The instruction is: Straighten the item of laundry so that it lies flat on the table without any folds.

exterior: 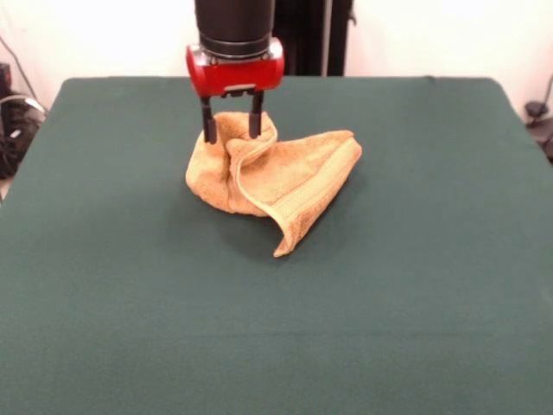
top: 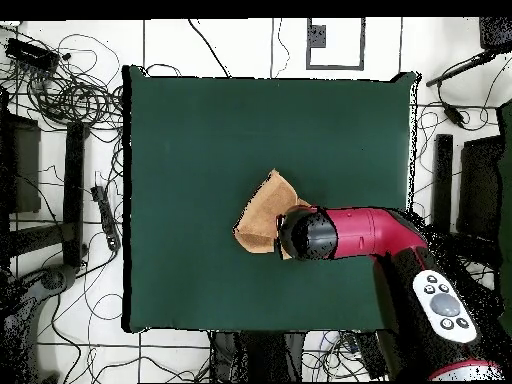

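The item of laundry (exterior: 285, 177), a golden-orange towel, lies bunched and folded over itself a little behind the table's middle in the front view. One ribbed band runs along its folded front edge down to a pointed corner. My gripper (exterior: 233, 138) hangs straight down over the towel's rear left part, open. Its two black fingers (exterior: 209, 125) stand on either side of a raised fold, their tips still above the cloth. From overhead, the towel (top: 262, 215) shows partly, while the red and black arm (top: 345, 232) covers its right side and the gripper itself. The table (exterior: 415, 285) is dark green.
The green table (top: 200, 140) stretches far beyond the towel on every side. Cables, stands and black equipment (top: 60, 90) lie on the floor around the table in the overhead view.
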You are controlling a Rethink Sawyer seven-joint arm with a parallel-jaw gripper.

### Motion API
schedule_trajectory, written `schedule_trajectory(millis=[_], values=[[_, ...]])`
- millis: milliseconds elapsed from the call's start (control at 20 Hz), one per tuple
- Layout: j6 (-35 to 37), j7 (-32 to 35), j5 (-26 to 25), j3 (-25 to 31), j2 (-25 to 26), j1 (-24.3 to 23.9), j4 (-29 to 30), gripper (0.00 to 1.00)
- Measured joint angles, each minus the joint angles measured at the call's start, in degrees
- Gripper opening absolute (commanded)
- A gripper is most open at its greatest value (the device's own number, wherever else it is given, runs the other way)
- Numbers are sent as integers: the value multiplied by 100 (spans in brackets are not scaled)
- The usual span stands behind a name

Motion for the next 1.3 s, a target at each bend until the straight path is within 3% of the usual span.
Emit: schedule_trajectory(millis=[1300], values=[[-50,0,89,-99,-40,624,9,100]])
